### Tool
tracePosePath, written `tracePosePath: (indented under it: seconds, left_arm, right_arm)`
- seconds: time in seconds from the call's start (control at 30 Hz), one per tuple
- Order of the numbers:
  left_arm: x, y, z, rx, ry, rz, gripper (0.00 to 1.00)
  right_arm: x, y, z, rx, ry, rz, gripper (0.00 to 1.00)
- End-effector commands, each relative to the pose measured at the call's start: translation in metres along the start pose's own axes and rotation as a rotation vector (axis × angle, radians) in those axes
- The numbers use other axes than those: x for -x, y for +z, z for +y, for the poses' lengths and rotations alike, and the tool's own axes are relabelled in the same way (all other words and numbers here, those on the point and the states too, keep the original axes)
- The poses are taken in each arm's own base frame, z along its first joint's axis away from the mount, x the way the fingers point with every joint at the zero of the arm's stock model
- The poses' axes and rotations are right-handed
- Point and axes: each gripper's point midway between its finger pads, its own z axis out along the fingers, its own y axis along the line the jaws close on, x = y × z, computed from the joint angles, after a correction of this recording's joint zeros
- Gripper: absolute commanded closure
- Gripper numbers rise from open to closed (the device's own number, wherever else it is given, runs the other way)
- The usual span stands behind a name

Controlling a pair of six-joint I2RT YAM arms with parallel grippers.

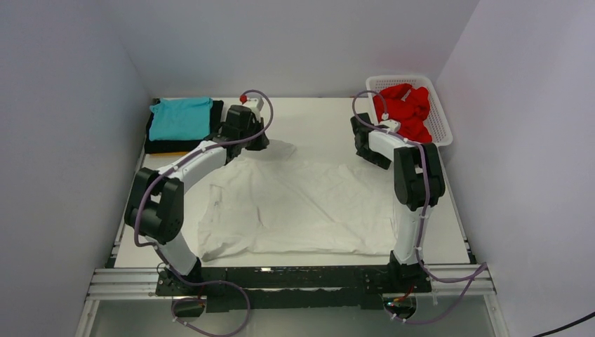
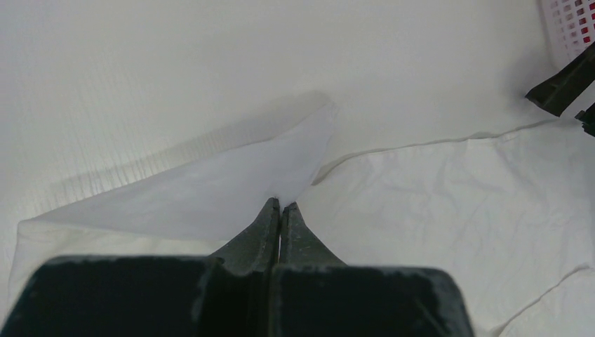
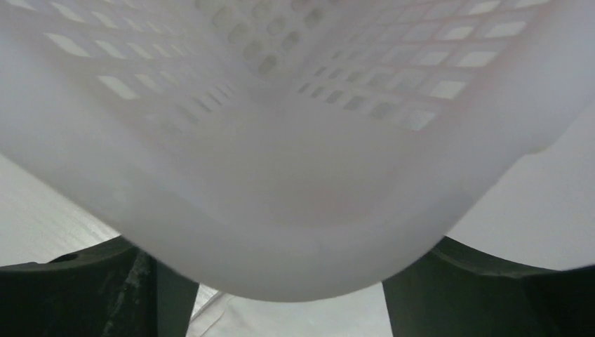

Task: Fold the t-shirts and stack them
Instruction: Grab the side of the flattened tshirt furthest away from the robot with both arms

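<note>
The large white t-shirt (image 1: 302,203) lies spread over the middle of the table. My left gripper (image 1: 261,144) is shut on its far left corner and holds that flap raised; the wrist view shows the pinched fabric (image 2: 231,182) at my gripper (image 2: 281,205). My right gripper (image 1: 363,130) is open and empty at the shirt's far right corner, hard against the basket. The teal t-shirt (image 1: 180,118) lies folded on the black one (image 1: 151,130) with a yellow-orange edge (image 1: 168,146) under them. The red t-shirt (image 1: 407,112) is crumpled in the basket.
The white lattice basket (image 1: 442,126) stands at the back right; its rounded corner (image 3: 281,140) fills the right wrist view, just above my open right gripper (image 3: 288,295). Grey walls close in the left, back and right sides.
</note>
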Motion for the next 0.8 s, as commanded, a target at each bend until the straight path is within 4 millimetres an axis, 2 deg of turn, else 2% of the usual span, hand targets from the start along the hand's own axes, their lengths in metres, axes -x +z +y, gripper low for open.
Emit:
tracePosePath:
  seconds: [0.0, 0.17, 0.6, 0.77]
  left_arm:
    - [0.013, -0.017, -0.004, 0.004, 0.007, -0.049, 1.00]
    - [0.009, -0.029, 0.001, 0.025, 0.009, -0.056, 1.00]
    - [0.008, -0.051, -0.002, 0.016, 0.013, -0.086, 1.00]
    - [0.007, -0.055, -0.001, 0.020, 0.007, -0.088, 1.00]
  right_arm:
    - [-0.012, -0.002, -0.029, -0.073, -0.030, 0.017, 0.24]
    - [-0.009, 0.001, -0.030, -0.058, -0.009, 0.022, 0.55]
    - [-0.013, -0.001, -0.039, -0.081, 0.004, 0.039, 0.73]
    - [-0.015, -0.002, -0.041, -0.068, 0.015, 0.041, 0.89]
